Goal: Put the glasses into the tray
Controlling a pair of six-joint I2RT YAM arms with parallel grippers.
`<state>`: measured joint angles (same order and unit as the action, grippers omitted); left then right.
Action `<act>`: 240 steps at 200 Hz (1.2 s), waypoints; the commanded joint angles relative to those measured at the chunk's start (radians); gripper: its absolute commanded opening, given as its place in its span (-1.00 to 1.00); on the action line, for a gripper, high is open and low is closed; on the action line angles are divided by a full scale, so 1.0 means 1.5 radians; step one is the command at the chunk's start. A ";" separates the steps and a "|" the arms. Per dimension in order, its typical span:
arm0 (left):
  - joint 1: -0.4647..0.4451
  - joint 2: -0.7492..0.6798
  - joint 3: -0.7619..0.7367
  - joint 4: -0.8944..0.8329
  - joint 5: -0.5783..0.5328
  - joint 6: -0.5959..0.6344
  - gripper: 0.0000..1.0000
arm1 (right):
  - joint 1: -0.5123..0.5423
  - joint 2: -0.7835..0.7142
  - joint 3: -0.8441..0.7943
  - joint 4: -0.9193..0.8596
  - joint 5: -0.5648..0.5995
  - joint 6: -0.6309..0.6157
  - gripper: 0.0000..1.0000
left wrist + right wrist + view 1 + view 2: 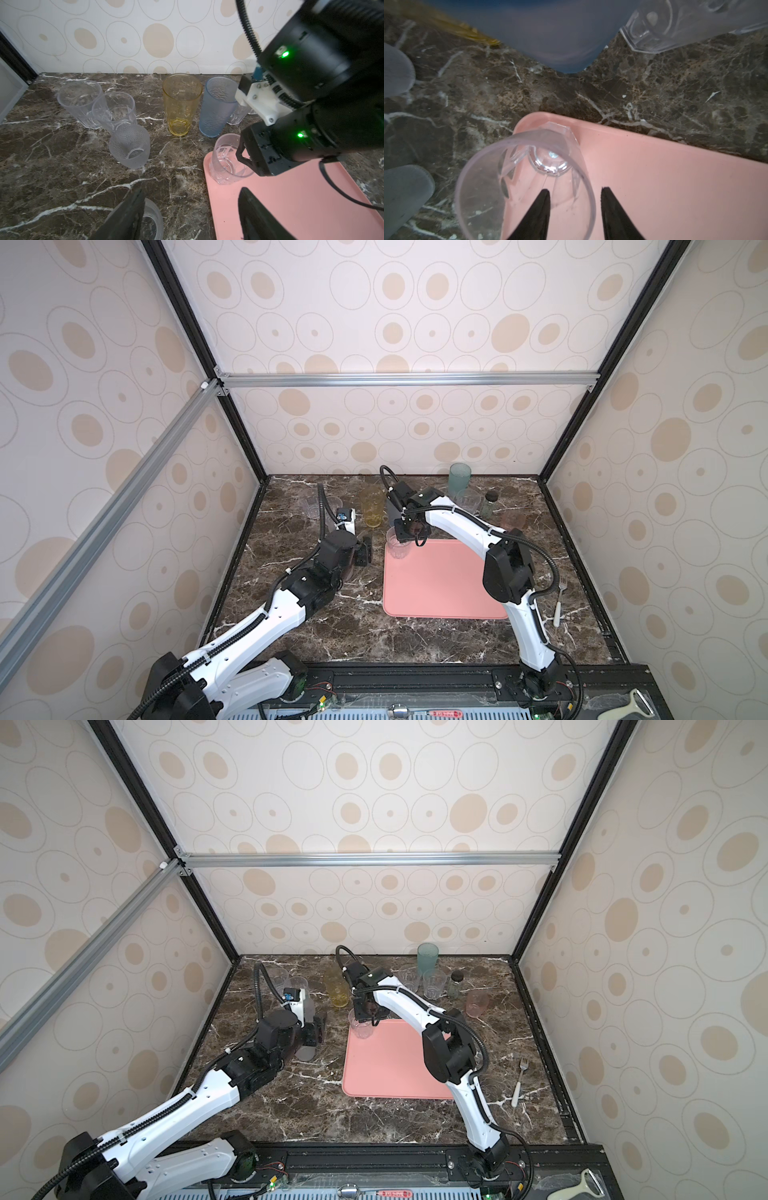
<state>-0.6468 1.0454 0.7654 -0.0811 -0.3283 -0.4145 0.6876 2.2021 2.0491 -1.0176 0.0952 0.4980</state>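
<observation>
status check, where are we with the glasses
Left gripper open, empty. Right gripper open, one finger inside the clear glass. Clear glass upright in tray corner. Amber glass, blue glass close behind on the table.

lab test cell, alu frame, printed wall panels, marble-look tabletop, 2 robot arms

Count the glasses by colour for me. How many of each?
clear glasses: 5
frosted glasses: 2
amber glass: 1
blue glass: 1
teal glass: 1
pink glass: 1
Total in view: 11
</observation>
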 commanded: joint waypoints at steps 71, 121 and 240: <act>-0.069 0.141 0.100 0.205 0.015 0.199 0.33 | -0.265 -0.257 -0.201 0.131 -0.140 0.049 -0.16; -0.148 0.320 0.191 0.238 0.040 0.292 0.38 | -0.376 -0.174 -0.149 0.096 -0.096 0.054 -0.26; -0.170 0.441 0.232 0.217 0.043 0.300 0.44 | -0.388 -0.023 -0.046 0.113 -0.072 0.078 -0.31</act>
<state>-0.8982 1.6848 1.0836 0.2459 -0.2604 0.0158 0.1036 2.1265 1.9293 -0.8410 -0.0376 0.5934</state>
